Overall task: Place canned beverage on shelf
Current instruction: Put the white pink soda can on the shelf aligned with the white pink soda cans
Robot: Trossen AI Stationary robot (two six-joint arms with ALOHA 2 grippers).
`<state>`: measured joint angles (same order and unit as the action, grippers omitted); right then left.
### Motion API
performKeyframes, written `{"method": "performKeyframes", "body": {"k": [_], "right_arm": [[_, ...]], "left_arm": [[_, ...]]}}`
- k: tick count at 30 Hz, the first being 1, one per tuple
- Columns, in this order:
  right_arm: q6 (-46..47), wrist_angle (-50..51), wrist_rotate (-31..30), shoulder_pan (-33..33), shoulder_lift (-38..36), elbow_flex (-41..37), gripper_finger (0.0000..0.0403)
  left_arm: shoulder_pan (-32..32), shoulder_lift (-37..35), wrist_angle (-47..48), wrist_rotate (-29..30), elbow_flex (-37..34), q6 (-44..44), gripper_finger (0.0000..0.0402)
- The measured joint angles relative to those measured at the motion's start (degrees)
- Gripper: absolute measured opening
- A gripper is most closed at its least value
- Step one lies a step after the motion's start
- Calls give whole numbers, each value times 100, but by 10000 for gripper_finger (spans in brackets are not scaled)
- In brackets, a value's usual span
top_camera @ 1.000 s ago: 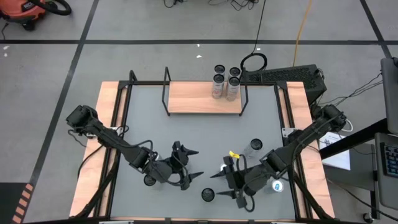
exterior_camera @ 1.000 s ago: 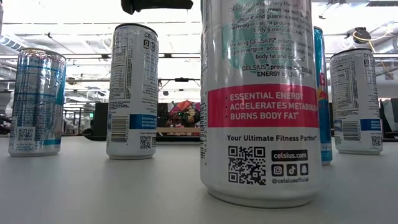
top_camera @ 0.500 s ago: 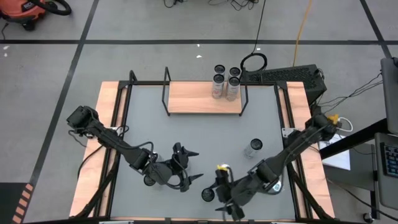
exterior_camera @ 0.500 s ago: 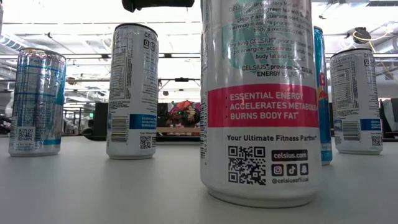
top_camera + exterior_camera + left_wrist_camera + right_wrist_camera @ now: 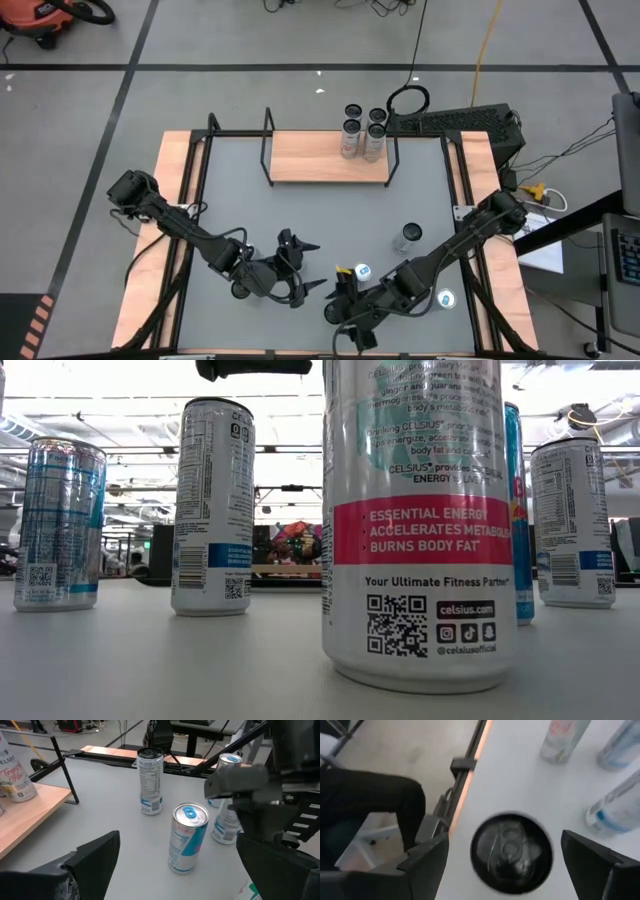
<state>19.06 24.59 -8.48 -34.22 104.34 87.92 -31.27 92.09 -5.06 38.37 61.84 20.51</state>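
From above, the right gripper [image 5: 345, 318] hung with fingers spread wide over a black-topped can [image 5: 334, 313] near the table's front edge. Only its wrist camera showed that can [image 5: 512, 851] upright between the fingers, ungripped. The left gripper [image 5: 308, 266] waited nearby, wide open and empty. Four cans [image 5: 361, 133] stood on the shelf [image 5: 325, 158].

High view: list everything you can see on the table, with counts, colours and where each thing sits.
Shelf: one, light wood with black rods, table's far edge.
Cans on shelf: four, silvery, clustered at its right end.
Cans on table: at least six, silver, blue or black tops, near half.
Table: one, grey, wooden edges.
Left fingers: open, empty, near middle.
Right fingers: open, straddling a black-topped can.
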Motion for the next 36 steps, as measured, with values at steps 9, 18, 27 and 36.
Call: {"method": "performKeyframes", "body": {"k": [9, 18, 27, 36], "right_arm": [[125, 181, 117, 14, 39, 0, 322], [-70, 157, 97, 12, 61, 0, 303], [-133, 7, 106, 3, 443, 0, 274], [-71, 5, 101, 3, 500, 0, 213]], "left_arm": [[0, -2, 39, -15, 0, -5, 393], [7, -2, 45, -15, 0, 0, 393], [7, -4, 42, -15, 0, 16, 393], [7, -4, 41, -15, 0, 20, 393]]}}
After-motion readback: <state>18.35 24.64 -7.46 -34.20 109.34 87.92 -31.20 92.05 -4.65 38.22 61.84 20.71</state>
